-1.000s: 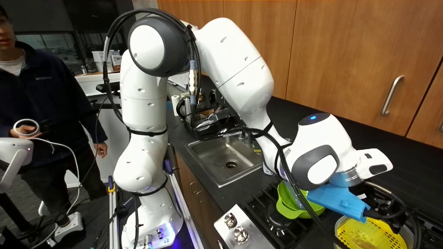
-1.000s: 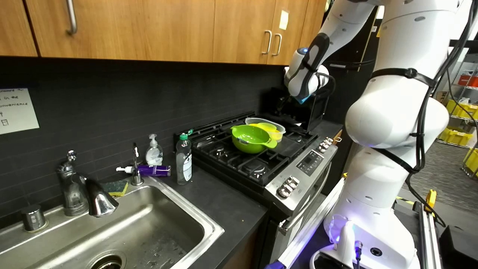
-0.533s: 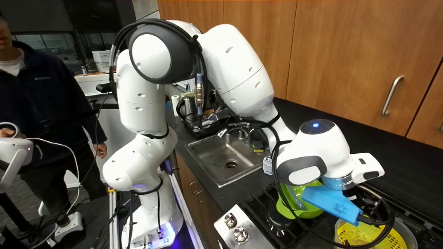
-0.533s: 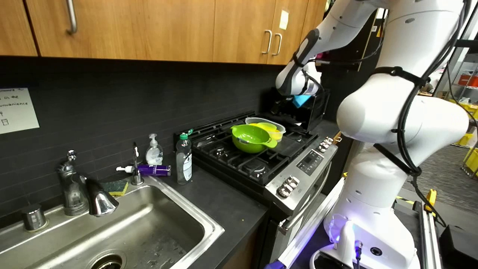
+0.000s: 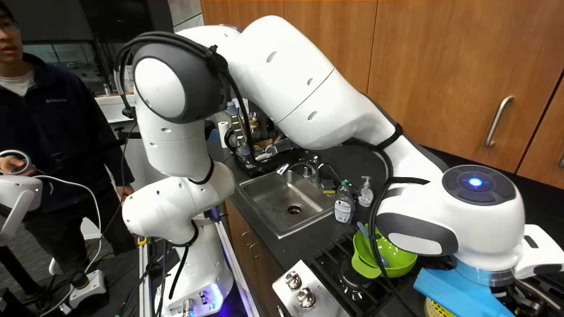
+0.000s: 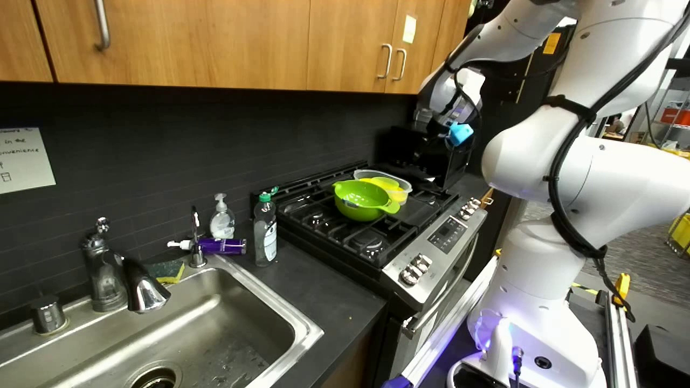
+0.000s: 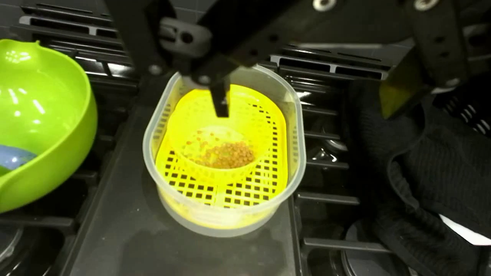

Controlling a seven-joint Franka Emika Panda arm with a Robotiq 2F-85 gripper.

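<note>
My gripper (image 7: 305, 115) stands open above the stove, its two fingers wide apart and holding nothing. One finger (image 7: 220, 101) hangs over a yellow perforated basket (image 7: 283, 165); the opposite finger is over a black cloth (image 7: 441, 165). The basket sits inside a clear plastic container (image 7: 301, 153). Small brown grains (image 7: 230, 153) lie in a rounded yellow part within it. Left of the container is a green bowl (image 7: 42, 92) with a blue utensil (image 7: 15, 157) inside. In an exterior view the blue wrist mount (image 5: 462, 293) partly covers the container, and the fingertips cannot be made out.
The green bowl (image 6: 364, 202) stands on the stove grates, the container on a flat black plate between them. A black oven (image 6: 415, 153) is behind them. Wooden cabinets (image 6: 242, 43) hang above. A soap bottle (image 6: 265, 231) stands between stove and sink (image 6: 302, 323). A person (image 5: 57, 110) stands near the arm's base.
My arm has stretched further out, with the wrist lower in the first exterior view than half a second ago. The bowl and container have not moved. The person's hand shifted slightly.
</note>
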